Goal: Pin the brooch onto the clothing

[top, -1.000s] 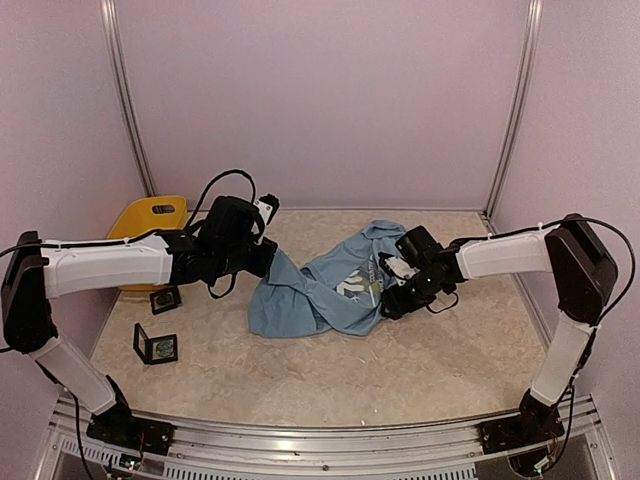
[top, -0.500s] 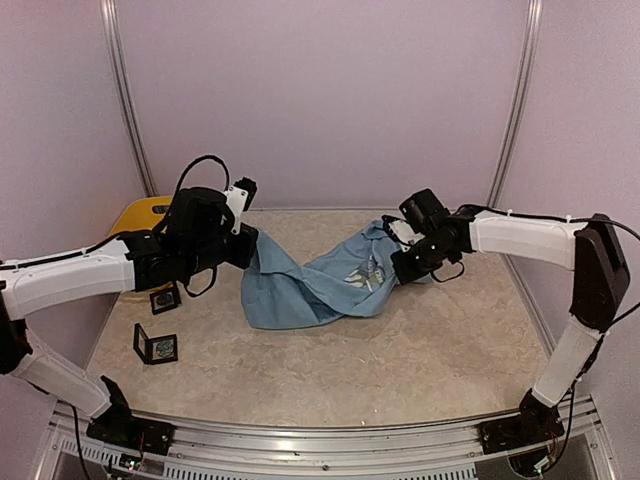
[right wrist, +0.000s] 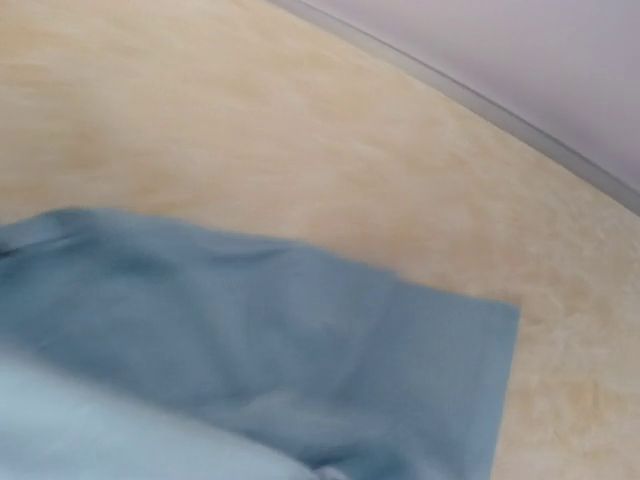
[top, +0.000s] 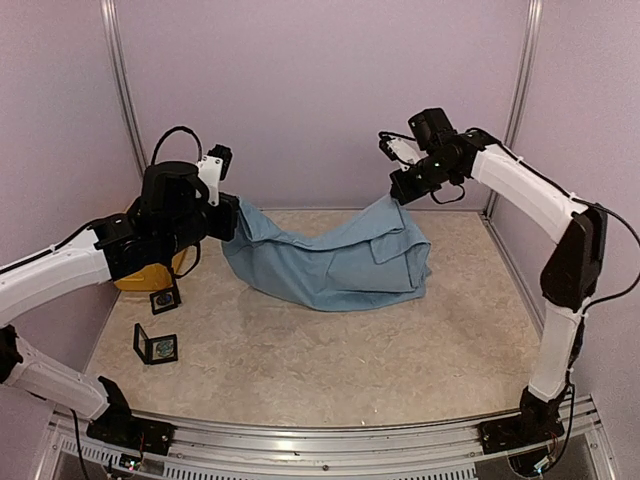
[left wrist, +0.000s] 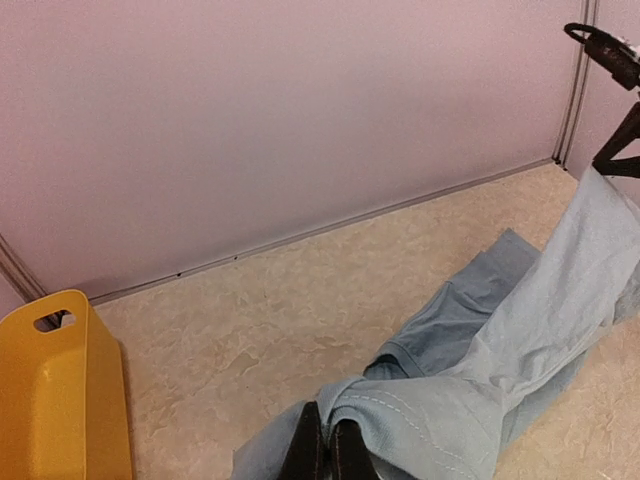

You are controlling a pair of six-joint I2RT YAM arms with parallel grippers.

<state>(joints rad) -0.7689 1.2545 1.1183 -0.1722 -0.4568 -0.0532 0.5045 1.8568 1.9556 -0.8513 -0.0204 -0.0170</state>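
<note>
Held the clothing [top: 330, 265] up across the middle of the top view, plain light blue side showing, sagging between its two ends with the lower edge draped on the desk [top: 350, 350]. Pinched its left end in the left gripper [top: 228, 215], fingers [left wrist: 305, 455] together on a stitched hem. Gripped its right end in the right gripper [top: 397, 192], closed on fabric, high at upper right. Left a yellow bin [left wrist: 60, 400] and two small black boxes [top: 157, 345] at far left.

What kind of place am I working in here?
Probably a lab robot cell: plain pale walls joined by metal posts, a marbled tabletop, and a left arm and right arm bolted to a rail.
</note>
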